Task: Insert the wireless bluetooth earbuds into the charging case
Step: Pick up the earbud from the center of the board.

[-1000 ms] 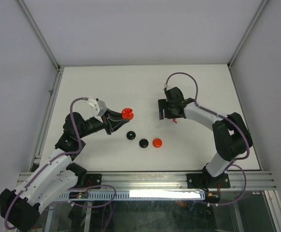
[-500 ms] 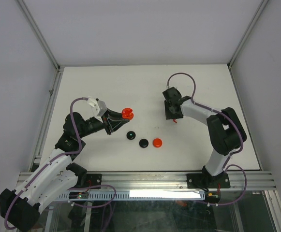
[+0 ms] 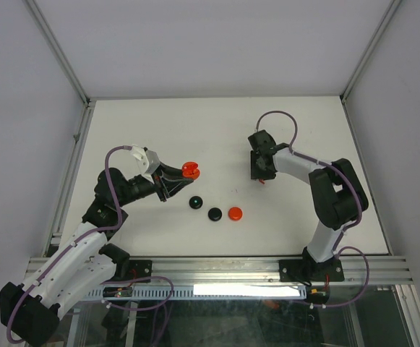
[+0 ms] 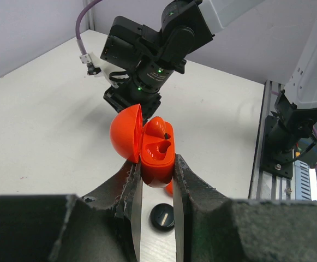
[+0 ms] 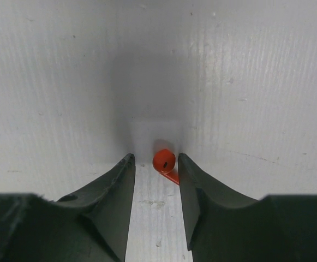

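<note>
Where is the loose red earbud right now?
The red earbud lies on the table, right side, between the open fingers of the right gripper in the right wrist view; from above, up and right of the red disc.

Glossy plastic charging case (image 4: 157,158); matt, faintly ribbed table (image 3: 159,130)

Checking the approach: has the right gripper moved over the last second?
Yes. The right gripper shifted rightward, from left of the red earbud to directly over it.
</note>
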`<state>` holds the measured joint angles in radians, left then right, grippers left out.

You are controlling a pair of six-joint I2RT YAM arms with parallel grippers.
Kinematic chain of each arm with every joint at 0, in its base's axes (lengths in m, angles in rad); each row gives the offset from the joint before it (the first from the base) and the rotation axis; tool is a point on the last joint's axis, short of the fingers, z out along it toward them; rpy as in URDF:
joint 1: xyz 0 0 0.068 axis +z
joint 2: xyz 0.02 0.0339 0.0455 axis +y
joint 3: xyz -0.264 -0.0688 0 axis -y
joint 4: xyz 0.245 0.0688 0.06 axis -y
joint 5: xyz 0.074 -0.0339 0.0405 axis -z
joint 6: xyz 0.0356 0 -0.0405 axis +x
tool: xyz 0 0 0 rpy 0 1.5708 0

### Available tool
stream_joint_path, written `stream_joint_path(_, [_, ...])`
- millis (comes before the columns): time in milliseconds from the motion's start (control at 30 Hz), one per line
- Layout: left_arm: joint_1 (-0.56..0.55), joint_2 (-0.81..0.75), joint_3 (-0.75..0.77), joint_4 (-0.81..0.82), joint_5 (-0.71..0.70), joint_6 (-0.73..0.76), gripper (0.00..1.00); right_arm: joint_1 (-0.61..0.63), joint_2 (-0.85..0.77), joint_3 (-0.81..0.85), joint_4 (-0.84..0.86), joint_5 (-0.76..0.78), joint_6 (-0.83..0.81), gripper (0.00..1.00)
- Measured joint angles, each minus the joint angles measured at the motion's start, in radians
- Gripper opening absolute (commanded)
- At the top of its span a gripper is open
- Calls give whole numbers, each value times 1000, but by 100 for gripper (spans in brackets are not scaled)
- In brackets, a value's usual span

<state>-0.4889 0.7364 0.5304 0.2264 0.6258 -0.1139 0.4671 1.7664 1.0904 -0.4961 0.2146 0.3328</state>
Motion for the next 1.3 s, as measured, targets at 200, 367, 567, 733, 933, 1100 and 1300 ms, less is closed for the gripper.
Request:
stream_joint_path(200, [0,0,0,0,1,0,0,-18,-1,-3,5,-33,13,28])
stream_joint_path(367, [0,1,0,-1,0,0,0,-21,-1,-4,5,-39,18,20])
stream_joint_path(567, [0,4,0,-1,3,0,0,-21,-36,-46,32,-52,32,16])
stream_joint_path(733, [0,8,0,1,5,0,0,0,-113,-101,29,-75,45,14])
stream_joint_path(933, [0,9,0,22,10,0,0,62,-289,-119,51,-104,71,12])
stream_joint_path(1100, [0,8,-4,59,12,0,0,114,-450,-121,96,-132,95,12])
stream_joint_path(1300, [0,-10,-31,97,11,0,0,183,-566,-119,161,-174,126,12])
